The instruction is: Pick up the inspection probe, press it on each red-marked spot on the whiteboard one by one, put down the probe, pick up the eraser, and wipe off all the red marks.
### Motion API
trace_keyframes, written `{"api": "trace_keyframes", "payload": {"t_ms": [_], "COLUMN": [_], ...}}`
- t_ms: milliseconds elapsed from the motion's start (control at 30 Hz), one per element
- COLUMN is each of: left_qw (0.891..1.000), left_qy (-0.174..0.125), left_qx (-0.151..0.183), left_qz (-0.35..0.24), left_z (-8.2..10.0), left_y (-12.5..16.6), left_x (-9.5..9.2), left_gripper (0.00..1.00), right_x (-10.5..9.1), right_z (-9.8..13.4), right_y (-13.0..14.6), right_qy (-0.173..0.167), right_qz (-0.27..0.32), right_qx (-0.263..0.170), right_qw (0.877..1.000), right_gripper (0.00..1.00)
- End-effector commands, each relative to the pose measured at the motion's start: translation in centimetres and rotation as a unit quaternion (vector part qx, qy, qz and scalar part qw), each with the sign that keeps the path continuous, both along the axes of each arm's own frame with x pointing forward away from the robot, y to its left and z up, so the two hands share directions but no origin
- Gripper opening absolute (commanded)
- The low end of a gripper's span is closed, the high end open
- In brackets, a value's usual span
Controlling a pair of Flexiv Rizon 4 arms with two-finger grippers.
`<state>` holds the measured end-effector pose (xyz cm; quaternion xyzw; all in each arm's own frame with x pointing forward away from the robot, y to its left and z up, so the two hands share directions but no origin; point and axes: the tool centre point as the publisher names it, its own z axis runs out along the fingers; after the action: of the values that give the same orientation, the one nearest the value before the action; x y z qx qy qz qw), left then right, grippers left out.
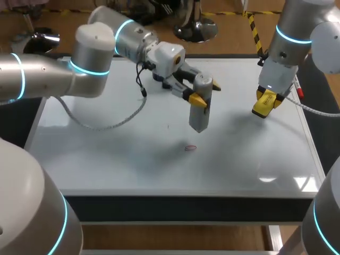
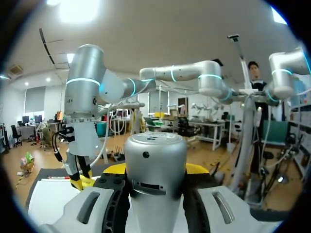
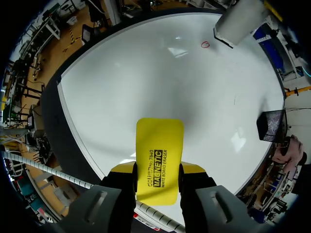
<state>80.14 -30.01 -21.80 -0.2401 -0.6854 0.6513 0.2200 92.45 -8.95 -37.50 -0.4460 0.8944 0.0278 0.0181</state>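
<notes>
The grey cylindrical probe [image 1: 197, 114] hangs upright over the whiteboard [image 1: 106, 154], its tip above the surface. My left gripper [image 1: 199, 98] is shut on it. In the left wrist view the probe [image 2: 155, 174] fills the space between the yellow-tipped fingers [image 2: 197, 168]. A small red ring mark [image 1: 190, 148] lies on the board just in front of the probe, also seen as the red mark [image 3: 205, 44] near the probe [image 3: 240, 22]. My right gripper [image 1: 265, 101] hovers over the board's right side, shut on the yellow eraser [image 3: 159, 160].
A red marker [image 1: 300, 90] lies along the board's right edge, behind my right arm. A thin dark stroke [image 1: 168, 126] sits on the board left of the probe. A cable [image 1: 106, 125] from my left arm loops low over the board's left part.
</notes>
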Motion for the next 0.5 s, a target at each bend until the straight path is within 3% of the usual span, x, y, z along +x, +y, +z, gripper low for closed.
{"api": "trace_keyframes", "payload": {"t_ms": [33,500], "left_qw": [1.0,1.0], "left_qy": [0.002,0.003], "left_qx": [-0.003,-0.008], "left_qz": [-0.01,-0.028], "left_z": [-1.1,-3.8], "left_y": [-0.3,1.2], "left_x": [-0.6,-1.6], "left_gripper": [0.0,0.0], "right_x": [0.0,0.0], "right_z": [0.0,0.0], "right_y": [-0.1,-0.1], "right_qy": [0.0,0.0], "right_qz": [0.001,0.001], "right_qx": [-0.002,-0.002], "right_qw": [1.0,1.0], "right_gripper": [0.0,0.0]}}
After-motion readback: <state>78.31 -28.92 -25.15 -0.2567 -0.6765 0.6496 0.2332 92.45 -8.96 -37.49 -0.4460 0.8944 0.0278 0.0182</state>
